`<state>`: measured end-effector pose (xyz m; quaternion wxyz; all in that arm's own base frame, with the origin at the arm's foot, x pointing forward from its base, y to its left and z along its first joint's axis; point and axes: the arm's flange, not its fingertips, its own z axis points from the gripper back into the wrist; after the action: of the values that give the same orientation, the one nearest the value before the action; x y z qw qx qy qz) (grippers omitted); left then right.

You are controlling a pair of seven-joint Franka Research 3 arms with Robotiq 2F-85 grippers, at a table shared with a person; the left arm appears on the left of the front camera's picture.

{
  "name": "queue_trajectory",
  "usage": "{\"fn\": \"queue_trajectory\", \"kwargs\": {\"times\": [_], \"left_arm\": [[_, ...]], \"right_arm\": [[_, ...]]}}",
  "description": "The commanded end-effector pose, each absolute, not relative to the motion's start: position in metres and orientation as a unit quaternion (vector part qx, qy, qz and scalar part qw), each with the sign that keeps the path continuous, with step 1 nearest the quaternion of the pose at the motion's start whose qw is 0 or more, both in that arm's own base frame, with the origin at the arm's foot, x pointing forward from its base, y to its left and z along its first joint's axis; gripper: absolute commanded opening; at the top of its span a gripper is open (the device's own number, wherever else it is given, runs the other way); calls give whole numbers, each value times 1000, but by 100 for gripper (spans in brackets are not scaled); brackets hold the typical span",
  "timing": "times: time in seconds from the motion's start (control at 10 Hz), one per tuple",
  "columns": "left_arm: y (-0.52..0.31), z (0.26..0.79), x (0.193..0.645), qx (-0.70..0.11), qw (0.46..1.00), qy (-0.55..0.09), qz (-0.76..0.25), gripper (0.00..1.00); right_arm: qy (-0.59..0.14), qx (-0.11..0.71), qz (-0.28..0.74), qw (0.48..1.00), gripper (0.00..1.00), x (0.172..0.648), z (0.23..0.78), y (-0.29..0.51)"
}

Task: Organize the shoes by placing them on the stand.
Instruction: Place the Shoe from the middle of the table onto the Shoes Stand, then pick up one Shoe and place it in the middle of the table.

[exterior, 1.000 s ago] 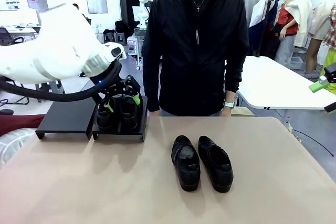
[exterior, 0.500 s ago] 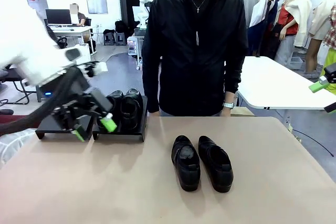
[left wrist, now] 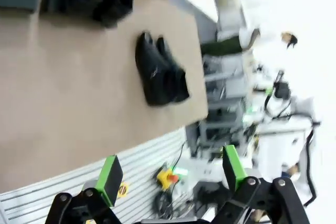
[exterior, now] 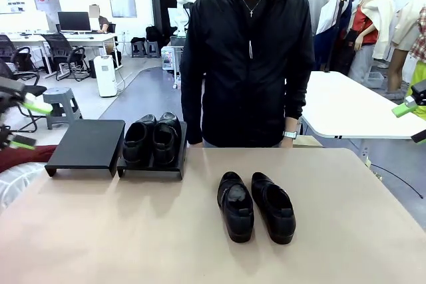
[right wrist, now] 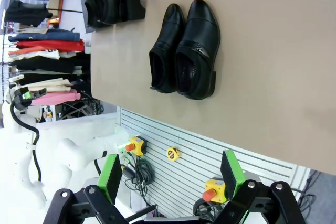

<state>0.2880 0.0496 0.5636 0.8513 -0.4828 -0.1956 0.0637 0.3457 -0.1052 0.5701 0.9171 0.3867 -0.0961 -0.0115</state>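
- One pair of shoes (exterior: 152, 140) stands on the right part of the black stand (exterior: 150, 172), at the far left of the table (exterior: 120, 237), the two shoes close side by side.
- The platform (exterior: 85, 141) just beside it, on the left, has nothing on it.
- The second pair (exterior: 255, 205) lies on the bare table near the middle, in front of the person (exterior: 247, 64) and well apart from the stand.
- The left claw (left wrist: 172, 174) is wide open and holds nothing. It hangs beyond the left edge of the table.
- The right claw (right wrist: 170, 174) is also spread open and empty, out at the right side. From there it looks at the second pair.
- To my eye the task is about half done: two shoes are in place, and two are left to carry over, probably to the free platform.
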Motion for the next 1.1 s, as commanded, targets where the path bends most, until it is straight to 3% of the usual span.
{"fn": "queue_trajectory", "kwargs": {"times": [0.0, 1.0], "left_arm": [[25, 563, 288, -461, 872, -165, 18, 100], [25, 563, 288, -461, 872, -165, 18, 100]], "right_arm": [[-97, 383, -5, 919, 100, 345, 571, -107], [-97, 383, -5, 919, 100, 345, 571, -107]]}}
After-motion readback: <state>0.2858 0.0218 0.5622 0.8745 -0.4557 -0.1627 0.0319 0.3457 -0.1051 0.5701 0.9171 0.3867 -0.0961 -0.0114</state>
